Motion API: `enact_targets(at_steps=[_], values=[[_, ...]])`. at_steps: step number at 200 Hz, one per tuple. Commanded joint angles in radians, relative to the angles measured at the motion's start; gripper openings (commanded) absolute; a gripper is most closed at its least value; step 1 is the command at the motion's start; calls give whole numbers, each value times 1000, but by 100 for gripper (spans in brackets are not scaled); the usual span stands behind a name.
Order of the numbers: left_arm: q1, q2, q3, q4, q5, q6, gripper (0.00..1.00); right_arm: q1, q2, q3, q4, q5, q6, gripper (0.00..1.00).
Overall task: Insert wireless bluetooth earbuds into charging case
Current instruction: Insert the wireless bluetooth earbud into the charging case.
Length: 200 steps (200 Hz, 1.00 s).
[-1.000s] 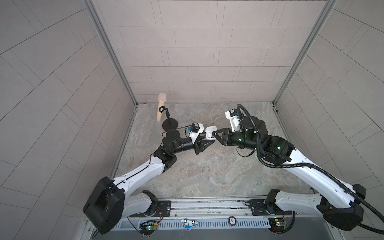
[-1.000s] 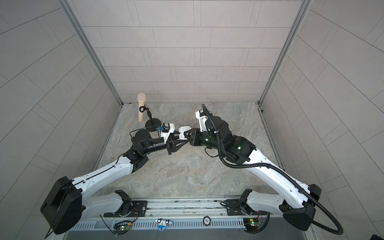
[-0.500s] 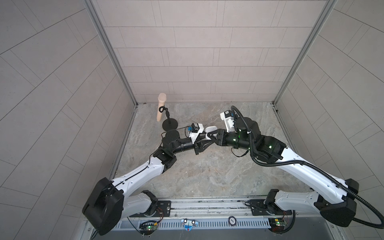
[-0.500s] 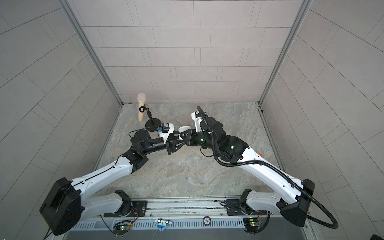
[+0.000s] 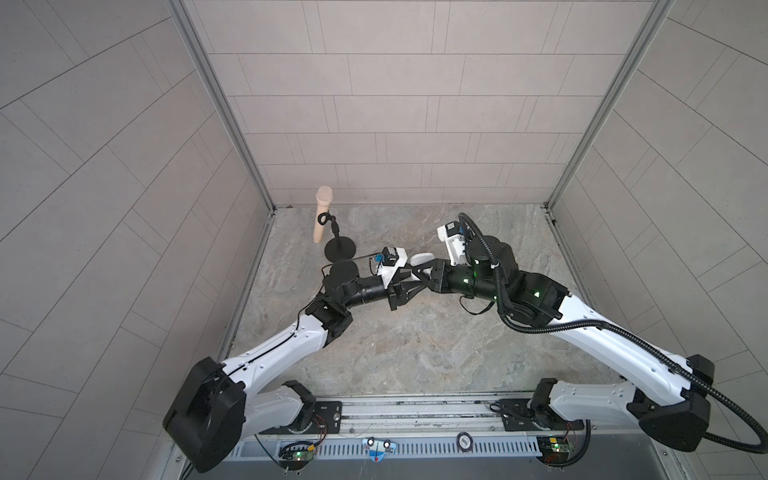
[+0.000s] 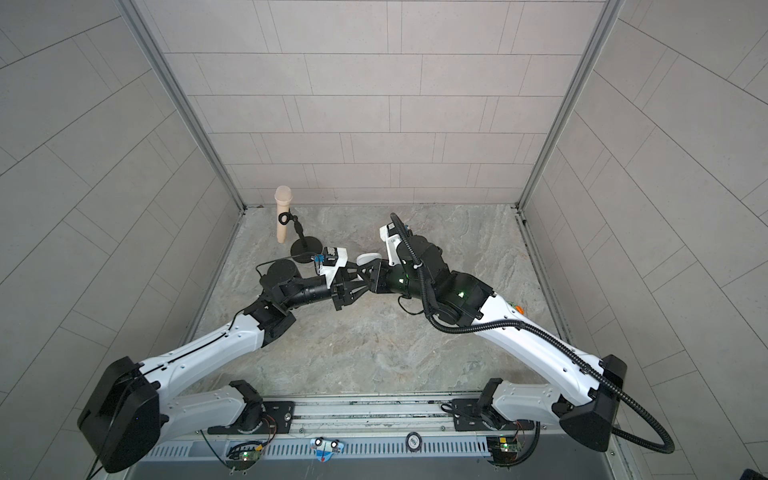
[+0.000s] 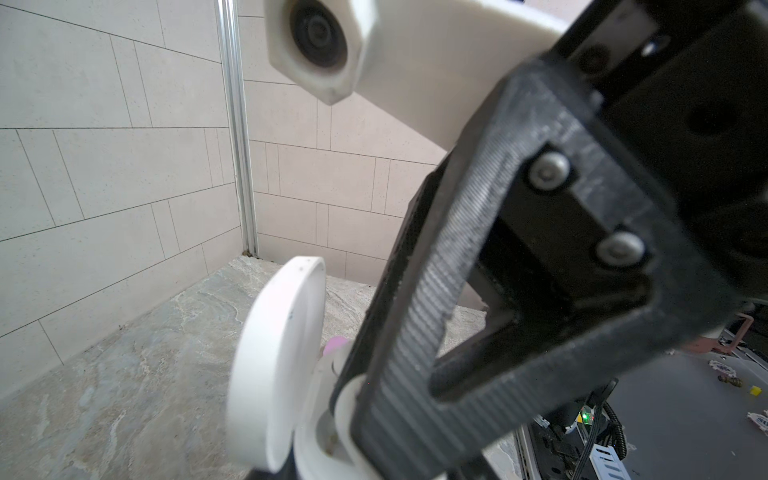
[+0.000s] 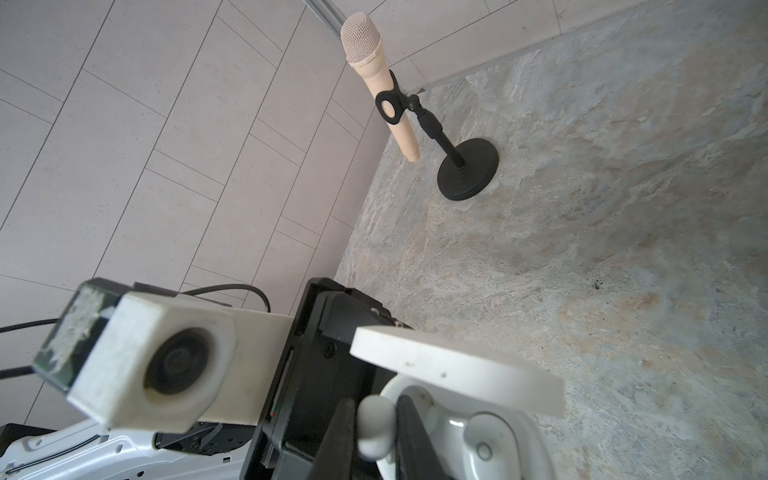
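Right claw [image 8: 374, 405] pinches a white earbud [image 8: 376, 432] above the open case [image 8: 457, 374], clamped in left claw [image 5: 411, 281].

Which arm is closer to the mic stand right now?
Left. The left arm lies right beside the mic stand; the right arm is on the far side of the case.

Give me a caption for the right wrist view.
Right gripper holds an earbud at the open white case; microphone behind.

White arms [image 5: 282, 345], blk joints [image 5: 332, 320]; right arm [image 5: 602, 336] has corrugated blk cable [image 5: 500, 299], right gripper [image 5: 415, 273] ribbed blk plastic.
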Motion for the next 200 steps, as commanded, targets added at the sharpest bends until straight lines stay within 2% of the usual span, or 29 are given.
enact_targets(at_steps=[1, 74, 139, 200], values=[[-5, -32, 16, 47, 8, 12, 21, 8, -5, -8, -56, 26, -2, 15], [-5, -39, 13, 47, 1, 15, 20, 8, -22, -6, -85, 33, -11, 26], [-5, -45, 13, 37, -5, 23, 20, 9, -43, -8, -112, 53, -9, 31], [-6, -44, 12, 25, -10, 32, 20, 8, -69, 46, -177, 64, -31, 42]])
